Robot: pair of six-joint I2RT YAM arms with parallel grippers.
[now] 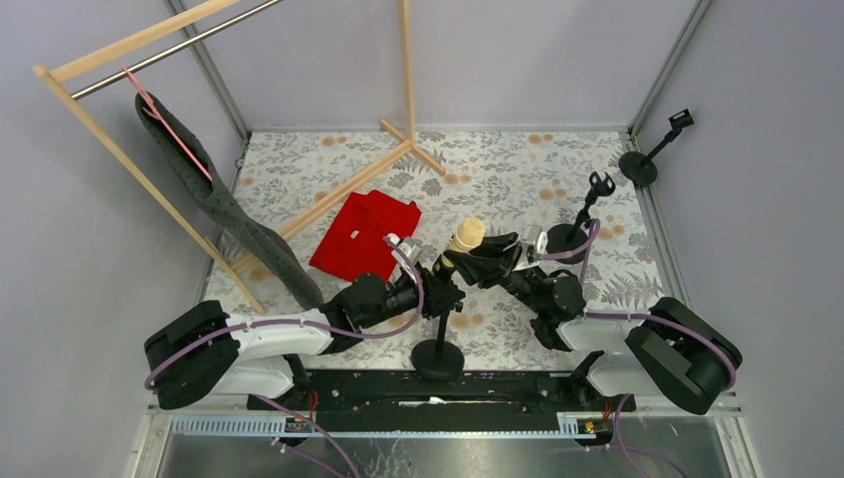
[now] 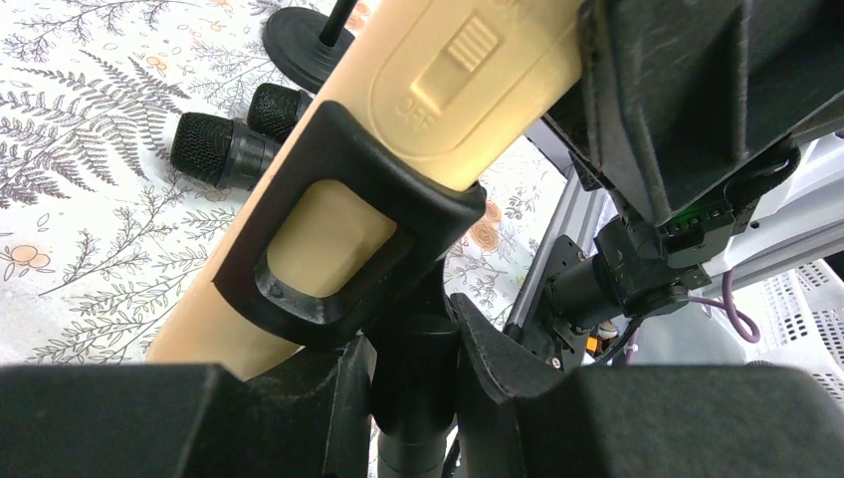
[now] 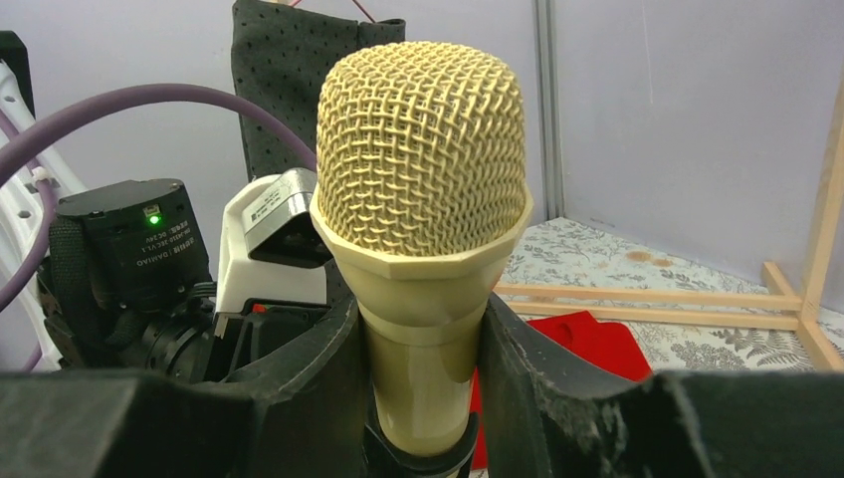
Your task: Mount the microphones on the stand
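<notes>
My top camera looks down from above and behind the arm bases and takes in the whole surface (image 1: 518,169). The left wrist camera sits tight against the stand (image 2: 413,398), facing across toward the right arm (image 2: 637,269). The right wrist camera faces the opposite way, toward the left arm (image 3: 129,259). It is close on the cream microphone (image 3: 423,149), which all three views share.

The mic (image 3: 423,199) has a woven mesh head that looks like cream-painted metal, and a smooth cream plastic body with a soft shine. The clip (image 2: 338,229) of the stand (image 1: 438,357) is smooth black plastic, half matt. The fingers (image 3: 299,398) are matt black, a little grainy. The rack (image 1: 129,167) is pale bare wood. The worktop (image 1: 518,179) has a matt flowered cover.
</notes>
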